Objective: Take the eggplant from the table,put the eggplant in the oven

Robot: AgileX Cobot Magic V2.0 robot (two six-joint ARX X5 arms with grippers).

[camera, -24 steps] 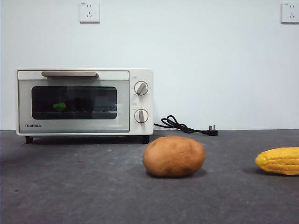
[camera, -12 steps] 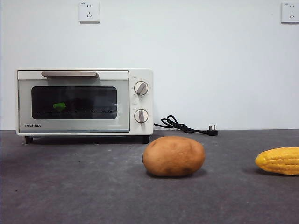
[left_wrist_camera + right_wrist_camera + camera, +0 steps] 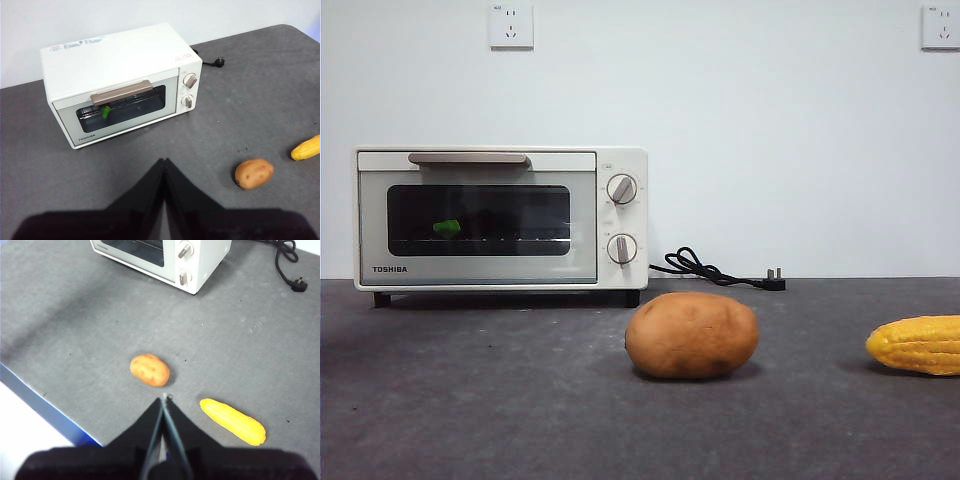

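The cream-white oven [image 3: 500, 218] stands at the back left of the dark grey table [image 3: 520, 400] with its glass door closed. Behind the glass the eggplant [image 3: 447, 228] shows mainly as its green stem cap [image 3: 105, 112]; its dark body is hard to make out. My left gripper [image 3: 163, 161] hangs high over the table in front of the oven [image 3: 120, 82], jaws shut and holding nothing. My right gripper [image 3: 164, 398] is also raised and shut, above the spot between potato and corn. Neither arm appears in the front view.
A brown potato [image 3: 692, 335] lies mid-table and a yellow corn cob [image 3: 918, 345] at the right edge. The oven's black cord and plug [image 3: 720, 270] trail to its right. The table's near edge [image 3: 40, 407] shows in the right wrist view.
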